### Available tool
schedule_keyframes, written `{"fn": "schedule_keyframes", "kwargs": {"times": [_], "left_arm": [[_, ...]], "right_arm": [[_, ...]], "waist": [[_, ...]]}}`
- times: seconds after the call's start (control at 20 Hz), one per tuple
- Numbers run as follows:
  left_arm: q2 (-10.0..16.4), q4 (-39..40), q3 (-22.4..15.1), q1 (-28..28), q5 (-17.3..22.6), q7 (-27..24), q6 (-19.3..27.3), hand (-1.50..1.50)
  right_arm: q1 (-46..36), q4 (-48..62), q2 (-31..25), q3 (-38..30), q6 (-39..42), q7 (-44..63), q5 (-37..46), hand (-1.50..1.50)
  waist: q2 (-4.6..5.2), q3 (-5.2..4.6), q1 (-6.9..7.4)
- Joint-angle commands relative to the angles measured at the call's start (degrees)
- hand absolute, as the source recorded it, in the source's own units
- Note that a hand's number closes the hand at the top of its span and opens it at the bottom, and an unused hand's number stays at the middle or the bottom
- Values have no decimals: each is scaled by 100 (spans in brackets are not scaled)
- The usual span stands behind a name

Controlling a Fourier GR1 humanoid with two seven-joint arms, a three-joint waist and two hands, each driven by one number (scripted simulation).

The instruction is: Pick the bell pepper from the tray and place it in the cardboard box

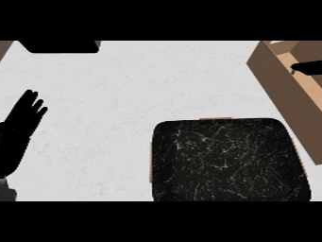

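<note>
From here I see flat, even light, bright across the pale desk [122, 94]. The cardboard box [289, 111] at right is lighter inside than outside; tray [226, 160] and left hand [13, 137] read as dark masses.

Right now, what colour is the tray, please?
The tray is black with white veins; head view.

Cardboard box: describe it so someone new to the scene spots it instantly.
On the white counter, look to the right edge, just right of the black speckled tray. The cardboard box lies there at a slant, open top up, with the right hand over its far end. It is the only tan container with tall walls; the tray beside it is black and shallow.
</note>
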Motion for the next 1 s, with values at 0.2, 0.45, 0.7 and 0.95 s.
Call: {"fn": "schedule_keyframes", "kwargs": {"times": [0.2, 0.45, 0.7, 0.95], "left_arm": [[223, 24, 199, -106, 121, 88, -164, 0], [-9, 103, 81, -143, -50, 79, 46, 0], [-64, 382, 40, -279, -201, -79, 31, 0], [-184, 217, 32, -247, -209, 17, 83, 0]], "right_arm": [[339, -746, -288, -1023, -139, -302, -1338, -150], [1248, -1671, -410, -1426, 406, -408, -2156, -150], [2043, -2154, -681, -1693, 1180, -589, -2927, -150], [2540, -2378, -835, -1711, 1358, -802, -3321, -150]], "waist": [[-11, -4, -38], [-27, -5, -116], [-12, -6, -87], [-2, -6, -26]]}}
